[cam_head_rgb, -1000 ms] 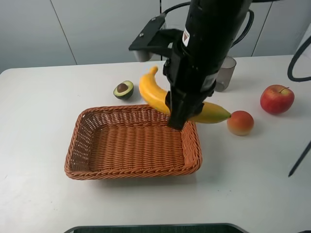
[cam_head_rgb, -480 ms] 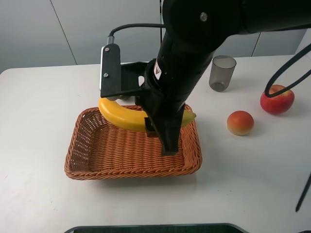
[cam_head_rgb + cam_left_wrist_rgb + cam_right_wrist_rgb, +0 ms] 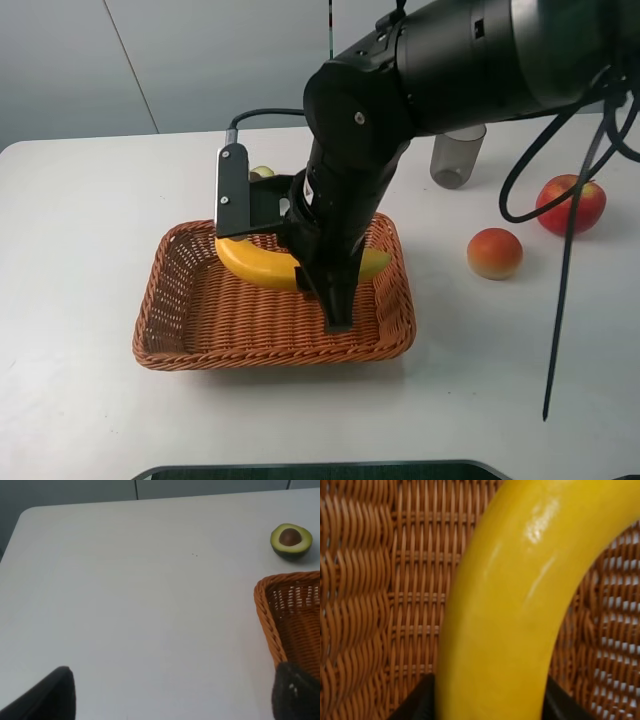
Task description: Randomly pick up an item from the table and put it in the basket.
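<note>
Banana [image 3: 255, 267]: carried from beyond the basket [image 3: 165, 300] rim to low inside it
Right gripper [image 3: 487, 707]: clamped on banana; release looks due next

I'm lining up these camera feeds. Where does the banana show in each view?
Exterior high: banana near the centre, within the outline of the basket.
Left wrist: not in it.
Right wrist: banana fills the middle, wicker behind it.
Shared landmark: the basket, seen in all three views.
</note>
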`<act>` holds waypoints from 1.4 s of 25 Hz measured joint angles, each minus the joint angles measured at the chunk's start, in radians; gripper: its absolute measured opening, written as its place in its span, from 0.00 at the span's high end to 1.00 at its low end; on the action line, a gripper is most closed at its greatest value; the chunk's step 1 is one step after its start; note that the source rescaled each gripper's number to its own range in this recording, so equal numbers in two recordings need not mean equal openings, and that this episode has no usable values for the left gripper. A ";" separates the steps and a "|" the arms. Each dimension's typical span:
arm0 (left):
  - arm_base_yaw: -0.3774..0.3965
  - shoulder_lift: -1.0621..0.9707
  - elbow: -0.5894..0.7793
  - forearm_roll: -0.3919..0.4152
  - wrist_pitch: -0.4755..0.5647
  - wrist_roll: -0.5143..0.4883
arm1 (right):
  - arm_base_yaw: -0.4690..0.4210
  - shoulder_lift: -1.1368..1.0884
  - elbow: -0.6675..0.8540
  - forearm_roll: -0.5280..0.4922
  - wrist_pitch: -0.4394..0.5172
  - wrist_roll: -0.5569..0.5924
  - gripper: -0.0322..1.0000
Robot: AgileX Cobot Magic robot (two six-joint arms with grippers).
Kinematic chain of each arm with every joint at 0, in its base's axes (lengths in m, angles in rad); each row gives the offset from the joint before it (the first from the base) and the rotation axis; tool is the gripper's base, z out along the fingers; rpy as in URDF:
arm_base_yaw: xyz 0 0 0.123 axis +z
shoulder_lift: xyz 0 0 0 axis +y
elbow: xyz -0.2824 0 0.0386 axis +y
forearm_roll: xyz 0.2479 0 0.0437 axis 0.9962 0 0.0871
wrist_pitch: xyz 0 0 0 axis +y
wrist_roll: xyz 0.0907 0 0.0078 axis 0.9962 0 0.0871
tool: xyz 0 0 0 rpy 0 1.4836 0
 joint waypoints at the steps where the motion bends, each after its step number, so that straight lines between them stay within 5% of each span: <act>1: 0.000 0.000 0.000 0.000 0.000 0.000 | -0.002 0.002 0.000 0.000 0.000 0.000 0.95; 8: 0.000 0.000 0.000 0.000 0.000 0.000 | -0.006 0.006 0.000 0.000 0.000 0.012 0.92; 12: 0.000 0.000 0.000 0.000 0.000 0.000 | -0.006 0.006 0.000 0.000 0.000 0.023 0.37; 16: 0.000 0.000 0.000 0.000 0.000 0.000 | -0.006 0.000 0.000 0.000 0.000 0.024 0.05; 20: 0.000 0.000 0.000 0.000 0.000 0.000 | -0.006 -0.049 0.000 0.000 0.000 0.046 0.01; 26: 0.000 0.000 0.000 0.000 0.000 0.000 | -0.037 -0.163 0.002 0.013 0.020 0.230 0.00; 35: 0.000 0.000 0.000 0.000 0.000 0.000 | -0.314 -0.423 0.145 0.023 0.131 0.659 0.00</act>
